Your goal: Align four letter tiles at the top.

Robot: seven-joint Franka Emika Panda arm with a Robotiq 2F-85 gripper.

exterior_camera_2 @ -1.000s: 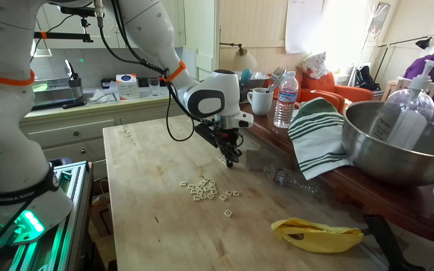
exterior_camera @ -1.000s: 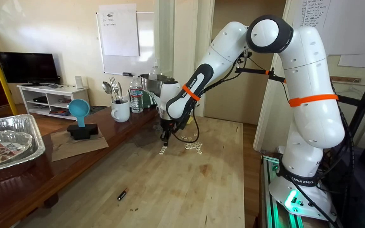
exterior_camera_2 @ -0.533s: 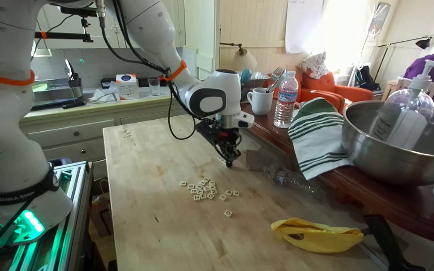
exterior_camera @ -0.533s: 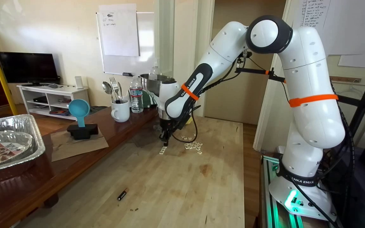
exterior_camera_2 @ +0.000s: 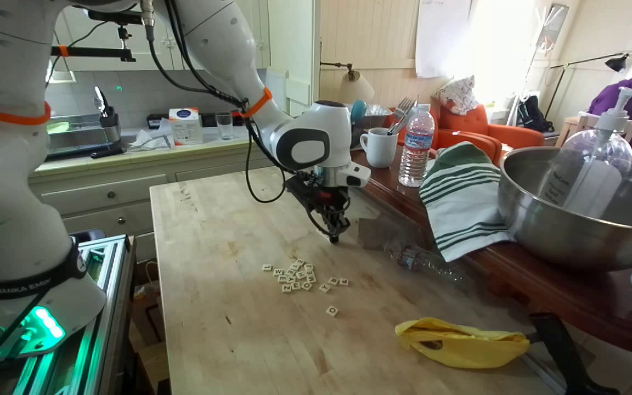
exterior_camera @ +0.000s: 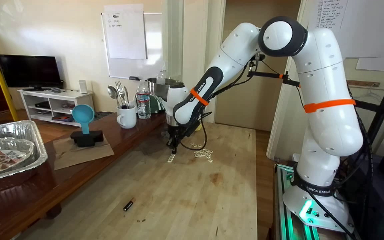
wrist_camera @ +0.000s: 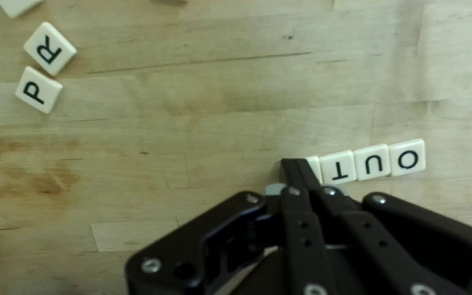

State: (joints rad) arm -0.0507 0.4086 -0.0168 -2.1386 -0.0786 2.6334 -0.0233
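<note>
In the wrist view, letter tiles O (wrist_camera: 407,157), U (wrist_camera: 371,162) and T (wrist_camera: 337,167) lie side by side in a slightly slanted row. A fourth tile (wrist_camera: 314,166) sits at the row's left end, mostly hidden behind my fingertips. My gripper (wrist_camera: 295,162) is shut, its fingertips together with nothing seen between them. It is down at this tile in both exterior views (exterior_camera: 174,152) (exterior_camera_2: 334,240). I cannot tell whether it touches it. The row (exterior_camera: 171,158) shows in an exterior view. Loose tiles (exterior_camera_2: 297,276) lie in a cluster, with R (wrist_camera: 50,49) and P (wrist_camera: 39,90) apart.
The tiles lie on a wooden table (exterior_camera_2: 228,219). A yellow object (exterior_camera_2: 461,343) and a battery (exterior_camera: 129,204) lie on it. A dark red-brown table (exterior_camera: 112,146) adjoins it, with a mug of cutlery (exterior_camera: 126,117), a water bottle (exterior_camera: 143,103) and a metal bowl (exterior_camera_2: 579,236).
My wrist has shifted and tilted very slightly, and the cable loop has moved a little. The fingertips stay at nearly the same spot, and the tiles show no clear movement.
</note>
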